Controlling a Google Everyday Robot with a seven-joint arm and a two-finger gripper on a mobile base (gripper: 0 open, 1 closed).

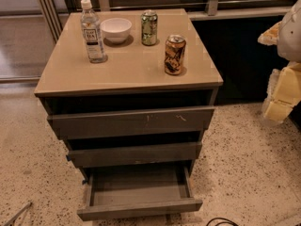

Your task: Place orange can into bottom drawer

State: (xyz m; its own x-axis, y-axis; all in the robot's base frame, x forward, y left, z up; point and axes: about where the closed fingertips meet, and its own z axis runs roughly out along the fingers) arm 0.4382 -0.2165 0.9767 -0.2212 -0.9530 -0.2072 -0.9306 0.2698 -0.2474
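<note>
The orange can [175,54] stands upright on the tan top of the cabinet [127,72], near its right front. The bottom drawer [141,210] is pulled out well past the two drawers above it, and its inside shows nothing in it. My gripper [281,95], white and pale yellow, hangs at the right edge of the camera view. It is to the right of the cabinet, higher than the cabinet top, and apart from the can. It holds nothing that I can see.
On the cabinet top also stand a clear bottle [92,32] at the left, a white bowl [115,29] and a green can [149,28] at the back. The upper two drawers [131,122] are slightly open. Speckled floor surrounds the cabinet; a dark cable [221,221] lies at the bottom.
</note>
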